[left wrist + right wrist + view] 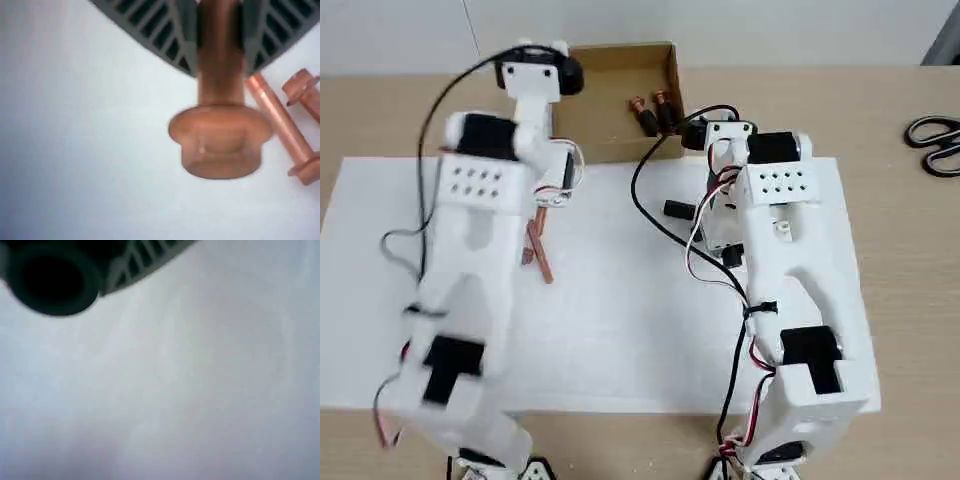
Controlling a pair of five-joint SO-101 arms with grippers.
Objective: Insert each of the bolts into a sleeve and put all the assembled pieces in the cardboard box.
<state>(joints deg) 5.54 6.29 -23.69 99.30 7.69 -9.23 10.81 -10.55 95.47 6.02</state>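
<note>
Clamping copper bolt (220,140) in left pincer (220,57), right pincer (62,267) grasping black sleeve (50,286)

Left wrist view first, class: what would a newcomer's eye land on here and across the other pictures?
A copper bolt is clamped by its shaft in the left gripper, over the white sheet. In the high view, the cardboard box at the table's far side holds two assembled pieces.

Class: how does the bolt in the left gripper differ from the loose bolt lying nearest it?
The gripped bolt is clamped in the fingers of the left gripper; the loose bolt lies free on the sheet. The gripped bolt's shank is partly hidden; the loose bolt shows full length. Both are copper-coloured.
</note>
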